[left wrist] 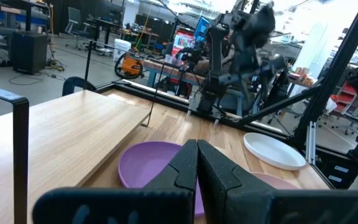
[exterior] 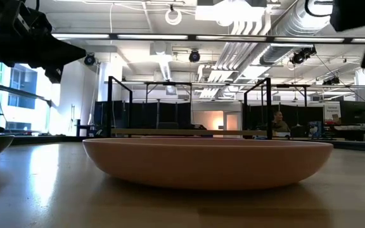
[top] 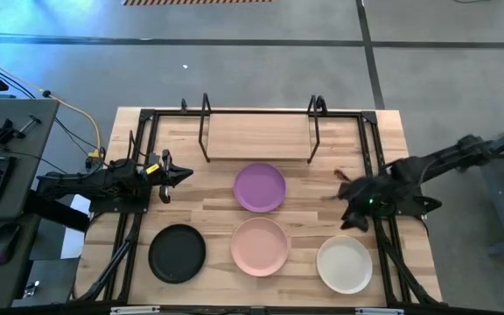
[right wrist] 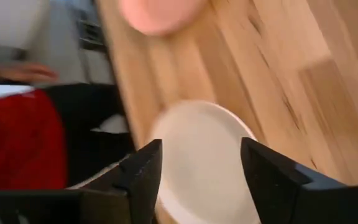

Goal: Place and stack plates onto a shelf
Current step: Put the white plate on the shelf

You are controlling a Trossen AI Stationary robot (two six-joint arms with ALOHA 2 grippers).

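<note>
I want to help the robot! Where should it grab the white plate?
Probably by the thin raised rim of the white plate, on the edge nearest the right gripper. The plate lies flat and shallow, so only its rim offers open fingers anything to pinch.

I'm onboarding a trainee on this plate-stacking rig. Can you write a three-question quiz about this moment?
1. True or false: the shelf already holds a plate.
2. Which plate lies nearest the shelf? A black B purple C cream-white
3. Fill in: the right gripper is open above the ____ plate.

Key
1. False; its board is bare.
2. B, the purple plate.
3. Cream-white plate. The left gripper is shut, pointing toward the purple plate.
</note>
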